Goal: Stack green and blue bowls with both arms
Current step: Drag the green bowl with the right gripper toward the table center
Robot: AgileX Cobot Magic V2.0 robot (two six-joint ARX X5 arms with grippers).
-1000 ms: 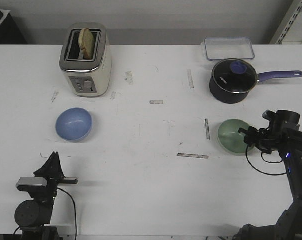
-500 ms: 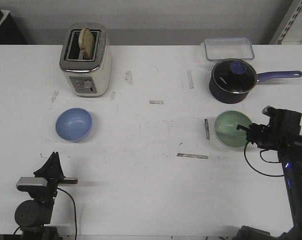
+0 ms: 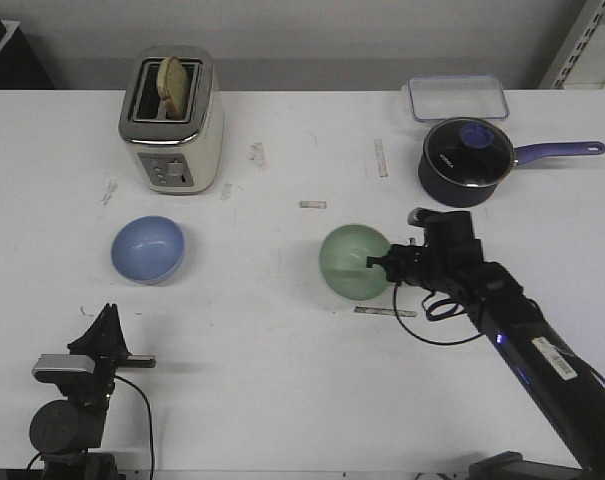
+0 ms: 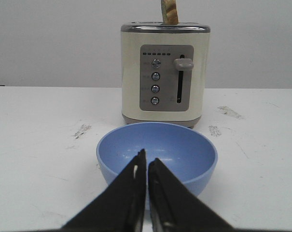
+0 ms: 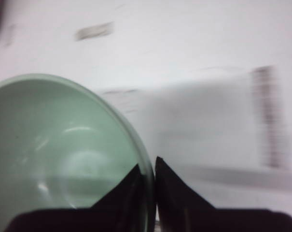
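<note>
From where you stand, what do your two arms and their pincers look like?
Both are black. The right arm is jointed, with looping black cables, a white label sticker and a small blue light. The left arm has a grey bracket. Each gripper ends in two slim, tapering black fingers.

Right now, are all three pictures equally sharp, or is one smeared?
Right wrist view: smeared, the table marks streaked and the green bowl soft, its rim pinched in the right gripper. Left wrist view: crisp on the blue bowl and toaster. Front view: sharp, evenly lit, with glare on the saucepan lid.
</note>
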